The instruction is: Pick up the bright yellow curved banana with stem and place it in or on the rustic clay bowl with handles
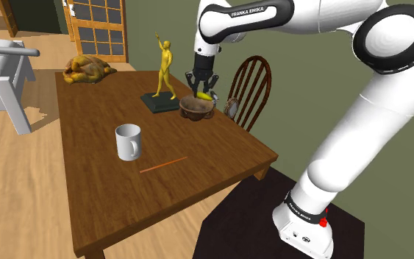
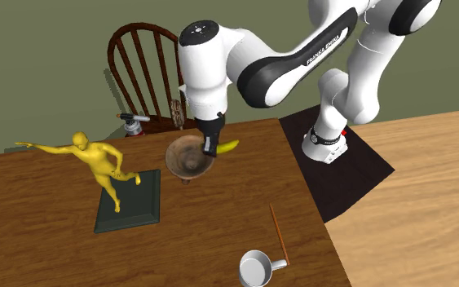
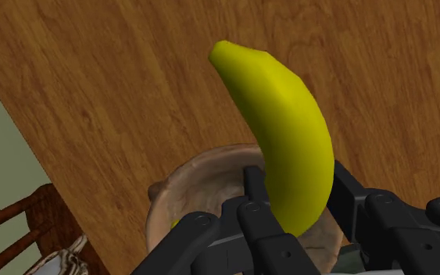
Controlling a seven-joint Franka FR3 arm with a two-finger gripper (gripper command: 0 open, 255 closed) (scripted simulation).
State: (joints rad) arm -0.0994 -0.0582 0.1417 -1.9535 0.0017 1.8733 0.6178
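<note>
Claw [image 1: 203, 88] grip on yellow banana [image 3: 280, 141], pinched between both fingers. Position: just over brown clay bowl [image 2: 183, 159], near tabletop [image 1: 102, 191] edge beside wooden chair [image 2: 142, 30].

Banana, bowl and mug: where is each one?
banana [image 3: 288, 148], wrist view, middle of its yellow body.
bowl [image 2: 183, 165], second exterior view, its brown inner wall.
mug [image 1: 128, 143], shoulder view, its white side.

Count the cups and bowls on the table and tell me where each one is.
2. A white mug stands mid-table beside the orange stick; a brown bowl sits by the chair, under the claw holding the banana.
</note>
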